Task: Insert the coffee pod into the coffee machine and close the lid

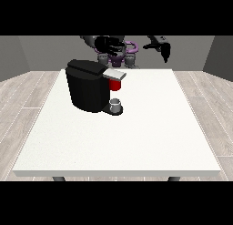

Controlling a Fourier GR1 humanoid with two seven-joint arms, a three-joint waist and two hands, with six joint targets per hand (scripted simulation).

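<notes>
The black coffee machine [86, 89] stands on the white table [136, 137], left of its middle. Its silver lid [114, 74] lies about level over a red part [115, 84]. Below that, a small grey cup-shaped thing [116, 103] sits on the machine's base. Whether it is the coffee pod I cannot tell. The hand at the view's left [109, 43] hovers above and behind the machine, fingers spread, holding nothing. The hand at the view's right [161, 47] hangs in the air past the table's far edge, fingers relaxed and pointing down, empty.
The robot's torso [119, 55] is behind the table's far edge. White tabletop stretches to the right of the machine and towards the near edge. Wooden floor surrounds the table.
</notes>
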